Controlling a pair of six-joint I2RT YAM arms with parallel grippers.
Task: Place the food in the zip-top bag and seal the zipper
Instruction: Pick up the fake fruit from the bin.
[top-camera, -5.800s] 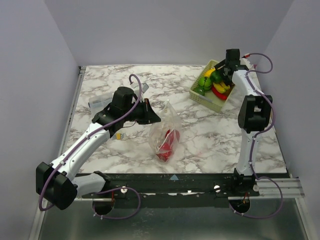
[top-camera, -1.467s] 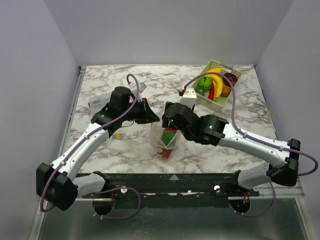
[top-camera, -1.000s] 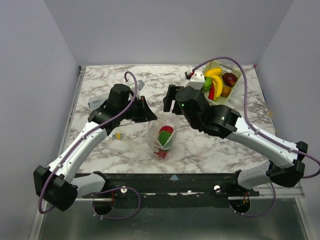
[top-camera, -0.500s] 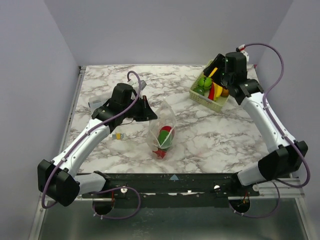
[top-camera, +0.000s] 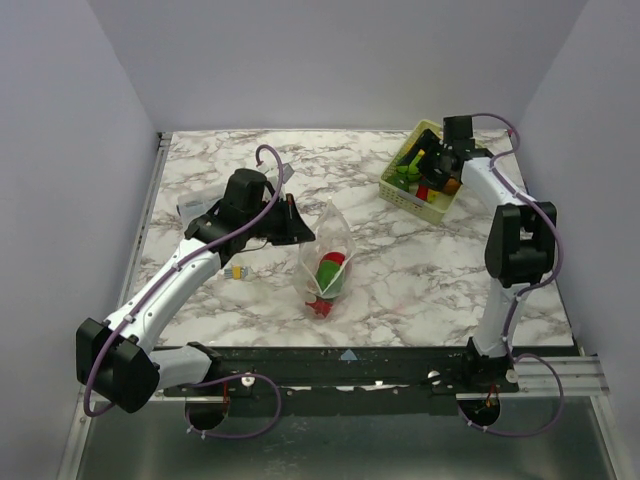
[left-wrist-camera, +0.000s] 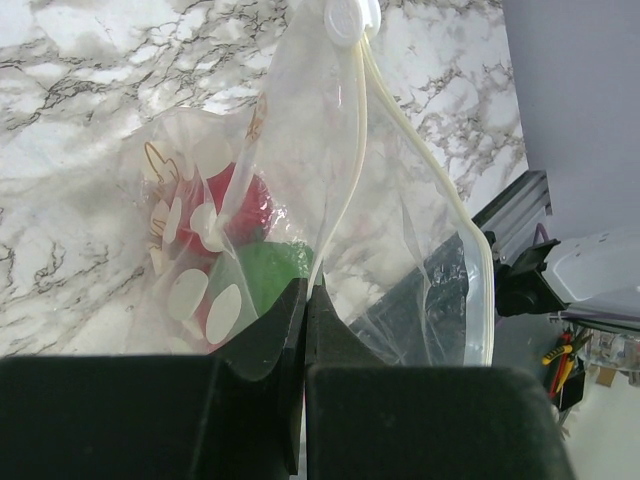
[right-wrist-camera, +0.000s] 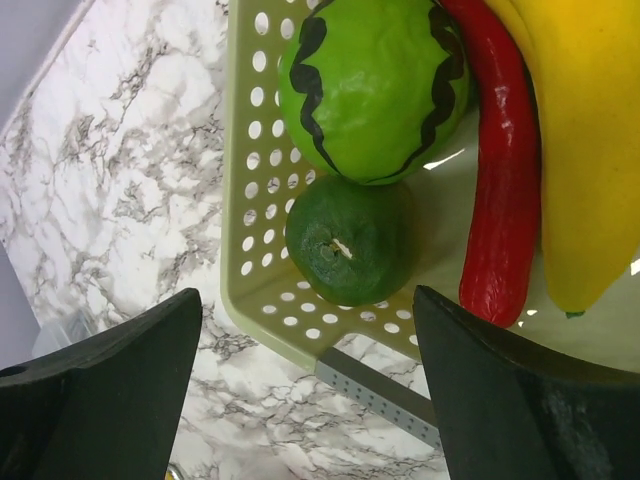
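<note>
The left fingers (left-wrist-camera: 255, 345) clamp the zip-top bag (left-wrist-camera: 400, 240) rim, its food (left-wrist-camera: 265, 275) blurred behind film; the right fingers (right-wrist-camera: 110, 380) spread wide over the basket (right-wrist-camera: 255, 200).

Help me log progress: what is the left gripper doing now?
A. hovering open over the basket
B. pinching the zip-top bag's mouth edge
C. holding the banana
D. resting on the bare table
B: the left wrist view shows the left gripper shut on the rim of the zip-top bag, with red and green food inside.
</note>
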